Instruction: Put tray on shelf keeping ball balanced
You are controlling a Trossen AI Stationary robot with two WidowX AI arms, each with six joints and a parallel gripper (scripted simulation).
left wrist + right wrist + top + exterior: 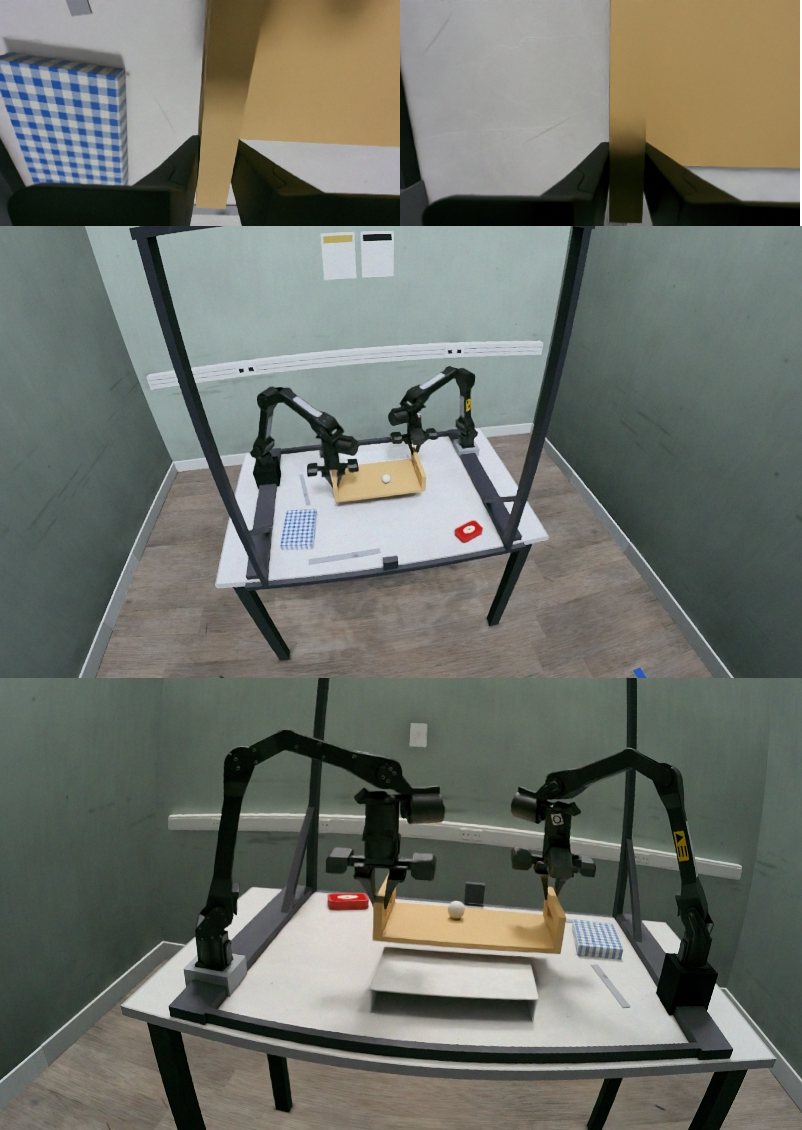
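Tan wooden tray (365, 488) (471, 930) (325, 75) (710, 85), top view: small white ball (385, 478) (456, 909) near centre. Exterior: low white shelf (454, 978) lay at six o'clock, beneath; moving over and level lowering seemed due. Left wrist: left gripper (336, 477) (550, 894) (218, 144)'s jaws clamped a wall. Right wrist: right gripper (414, 448) (381, 899) (627, 147)'s likewise.
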